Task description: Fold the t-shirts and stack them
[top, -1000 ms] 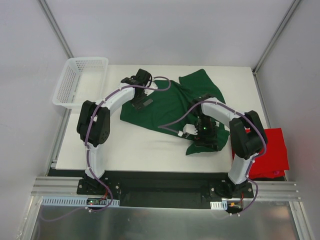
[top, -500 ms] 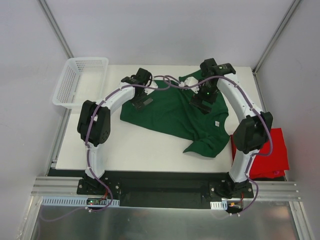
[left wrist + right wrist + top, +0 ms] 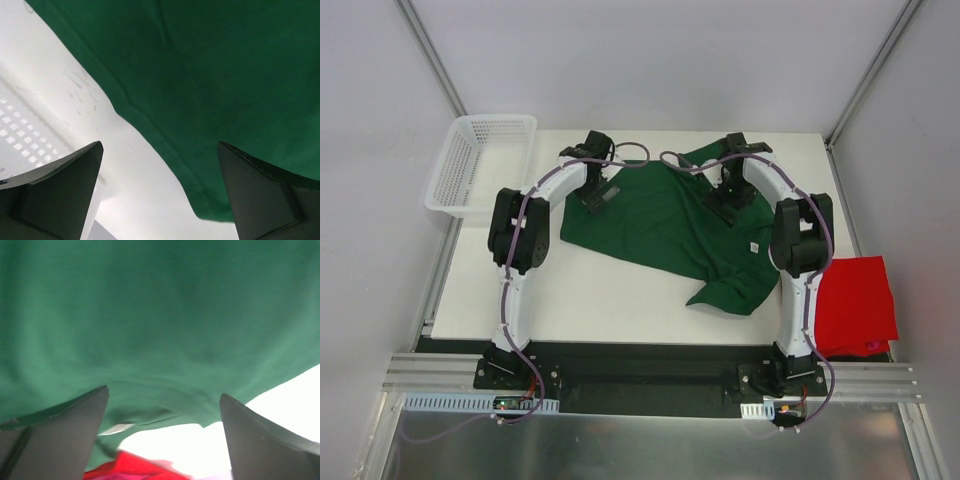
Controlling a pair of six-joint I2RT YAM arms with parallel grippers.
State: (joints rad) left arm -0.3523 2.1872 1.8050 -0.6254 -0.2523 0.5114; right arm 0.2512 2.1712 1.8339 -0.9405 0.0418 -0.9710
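The dark green t-shirt [image 3: 665, 225] lies spread and rumpled across the middle of the white table. The red t-shirt [image 3: 855, 305] lies folded at the right, off the table's edge. My left gripper [image 3: 603, 195] is open over the green shirt's upper left edge; the left wrist view shows its hem [image 3: 165, 150] between the spread fingers. My right gripper [image 3: 732, 200] is open above the shirt's upper right part. The right wrist view shows green cloth [image 3: 160, 330] and a bit of red shirt [image 3: 130, 467] below.
A white mesh basket [image 3: 480, 160] stands at the table's back left corner; its mesh shows in the left wrist view [image 3: 25, 140]. The bare table [image 3: 590, 295] runs along the near side. Grey walls enclose the table at back and sides.
My right gripper has left the shirt's near right part and swung to the far right part. The shirt lies flatter and more spread out. My left gripper has shifted slightly.
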